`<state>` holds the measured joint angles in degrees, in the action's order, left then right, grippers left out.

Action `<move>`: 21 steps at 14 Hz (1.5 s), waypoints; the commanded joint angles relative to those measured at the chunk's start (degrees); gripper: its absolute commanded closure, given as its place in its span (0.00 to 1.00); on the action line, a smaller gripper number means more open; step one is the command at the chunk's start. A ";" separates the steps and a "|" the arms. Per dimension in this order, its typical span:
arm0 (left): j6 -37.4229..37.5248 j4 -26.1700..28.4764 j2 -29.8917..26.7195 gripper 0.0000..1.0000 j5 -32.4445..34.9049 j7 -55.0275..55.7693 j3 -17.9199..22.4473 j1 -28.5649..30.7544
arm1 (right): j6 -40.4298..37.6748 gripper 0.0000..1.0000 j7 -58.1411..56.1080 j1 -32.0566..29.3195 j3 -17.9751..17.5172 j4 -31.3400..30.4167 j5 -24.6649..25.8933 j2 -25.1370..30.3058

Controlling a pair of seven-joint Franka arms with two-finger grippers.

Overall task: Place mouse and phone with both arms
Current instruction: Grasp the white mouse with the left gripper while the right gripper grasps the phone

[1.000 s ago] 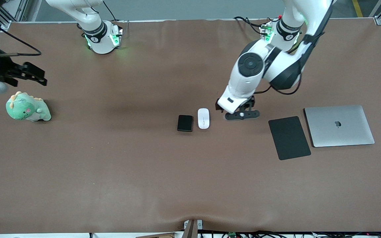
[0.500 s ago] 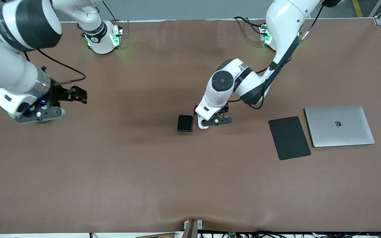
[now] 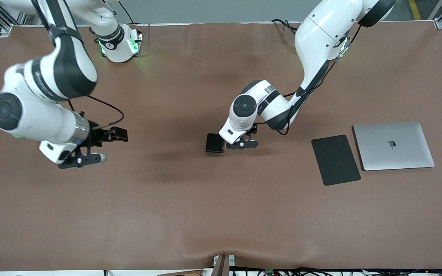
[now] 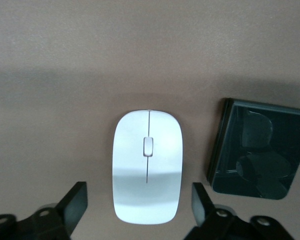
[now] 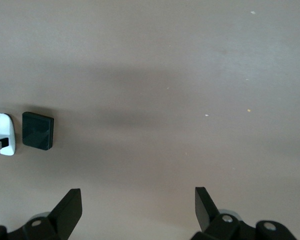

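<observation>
Left gripper now straddles mouse (glossy white).

Both arms are built of smooth white rounded shells joined by black sections. The left arm has a round dark disc with a ring pattern on the side of its wrist joint, and a thin black cable runs along its white link. The right arm shows a similar dark disc, a silver ring near the wrist and a looping black cable. Both bases glow green. The left tool has two flat black fingers on a black body with small silver screws. The right tool looks the same, black with silver screws.
</observation>
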<state>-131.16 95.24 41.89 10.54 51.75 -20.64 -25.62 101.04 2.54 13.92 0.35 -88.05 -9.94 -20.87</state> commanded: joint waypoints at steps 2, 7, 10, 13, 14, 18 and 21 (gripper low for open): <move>-1.72 -1.28 1.87 0.12 2.38 2.39 0.51 -1.27 | 1.79 0.00 4.37 6.72 0.61 0.77 -0.43 -3.47; -3.22 -1.28 3.90 0.22 3.96 3.36 0.69 -1.71 | 10.91 0.00 19.05 14.28 0.61 0.34 -0.52 -7.60; -3.23 -1.37 3.37 0.52 4.13 2.75 0.77 -1.19 | 18.64 0.00 25.31 18.06 0.61 0.60 -0.34 -12.33; -2.44 -1.20 1.18 0.92 4.66 0.47 0.86 1.17 | 23.76 0.00 28.13 19.39 0.61 0.77 -0.17 -16.12; -0.35 -1.02 -0.83 0.95 4.84 -1.45 0.78 2.93 | 23.76 0.00 28.22 19.39 0.70 0.77 -0.17 -16.30; 6.52 -0.23 -8.39 1.00 4.75 -7.53 0.60 9.34 | 23.85 0.00 32.43 21.23 0.70 2.34 -0.08 -19.46; 8.64 0.56 -12.09 1.00 4.75 -10.25 0.25 14.18 | 23.85 0.00 35.68 24.13 0.79 6.48 2.81 -23.59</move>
<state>-123.27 93.19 33.27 14.27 42.81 -19.84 -13.96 125.34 34.65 35.65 0.60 -86.22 -9.46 -40.55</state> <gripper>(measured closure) 0.379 0.000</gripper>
